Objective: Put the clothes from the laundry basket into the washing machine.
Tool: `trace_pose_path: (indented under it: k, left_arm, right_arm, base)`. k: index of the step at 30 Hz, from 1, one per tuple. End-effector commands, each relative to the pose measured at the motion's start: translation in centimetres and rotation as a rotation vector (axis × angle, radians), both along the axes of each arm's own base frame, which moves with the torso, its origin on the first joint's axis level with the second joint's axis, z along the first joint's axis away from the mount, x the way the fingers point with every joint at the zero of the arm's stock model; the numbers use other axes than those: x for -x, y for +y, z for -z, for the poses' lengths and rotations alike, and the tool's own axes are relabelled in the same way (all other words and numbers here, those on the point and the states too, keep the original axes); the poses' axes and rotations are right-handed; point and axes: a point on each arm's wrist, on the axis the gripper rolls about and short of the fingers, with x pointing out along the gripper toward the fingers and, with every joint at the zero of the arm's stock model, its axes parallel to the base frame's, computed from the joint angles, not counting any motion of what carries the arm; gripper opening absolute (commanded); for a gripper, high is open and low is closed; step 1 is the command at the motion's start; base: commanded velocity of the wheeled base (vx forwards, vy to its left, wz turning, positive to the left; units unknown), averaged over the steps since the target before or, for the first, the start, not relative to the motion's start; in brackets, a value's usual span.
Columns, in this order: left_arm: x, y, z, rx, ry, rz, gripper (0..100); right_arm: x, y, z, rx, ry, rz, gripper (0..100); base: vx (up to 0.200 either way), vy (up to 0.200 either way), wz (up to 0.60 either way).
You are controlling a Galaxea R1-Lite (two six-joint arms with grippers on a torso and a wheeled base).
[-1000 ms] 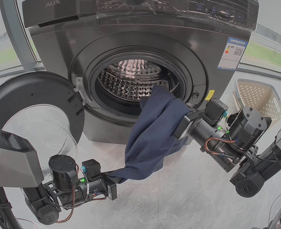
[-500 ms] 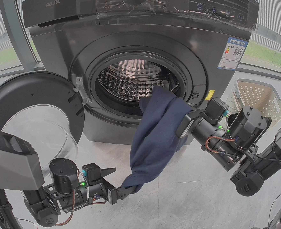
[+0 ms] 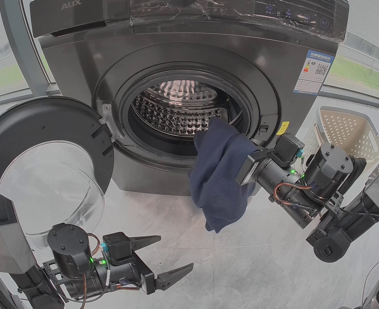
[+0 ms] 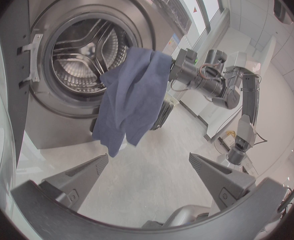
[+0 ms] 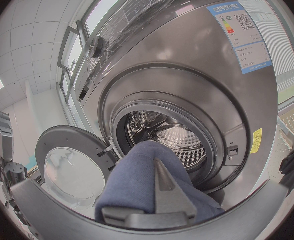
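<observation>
Loading is the step in hand. Left of the washing machine point(image 3: 189, 56) its door point(image 3: 47, 151) stands swung open, and the left gripper point(image 3: 175, 251) hangs low, spread and empty. Before the machine's mouth the right gripper point(image 5: 157, 170) pinches the navy garment point(image 3: 217, 172) and should next push it inward. Its hanging tail may snag the rim. The laundry basket point(image 3: 353, 129) stands right of the machine.

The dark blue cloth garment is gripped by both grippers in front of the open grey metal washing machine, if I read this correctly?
Not quite: only the right gripper is shut on the dark blue cloth garment in front of the open grey metal washing machine. The head view shows the left gripper open and apart from it.
</observation>
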Motion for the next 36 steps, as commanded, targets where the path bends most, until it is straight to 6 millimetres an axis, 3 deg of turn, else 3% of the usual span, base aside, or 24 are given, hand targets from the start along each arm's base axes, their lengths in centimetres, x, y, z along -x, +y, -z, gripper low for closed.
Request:
trace_pose_path:
  k: [1,9,14,36]
  left_arm:
    - [-1.2,-1.1,-1.8,0.074,-0.08,-0.001,100]
    - [-6.1,-5.0,-1.7,0.137,-0.157,-0.024,100]
    - [-8.2,-6.0,-0.9,0.144,-0.168,-0.04,100]
    - [-11.2,-7.6,0.1,0.156,-0.199,-0.079,100]
  right_arm:
    - [0.4,0.5,0.4,0.009,0.011,-0.019,0]
    - [1.0,1.0,0.5,0.014,0.015,-0.04,0]
    - [1.6,1.4,0.9,0.024,0.027,-0.06,0]
    - [4.1,3.0,1.3,0.029,0.052,-0.125,0]
  base:
    - [0.0,0.0,0.0]
    - [0.0,0.0,0.0]
    - [0.0,0.0,0.0]
    - [0.0,0.0,0.0]
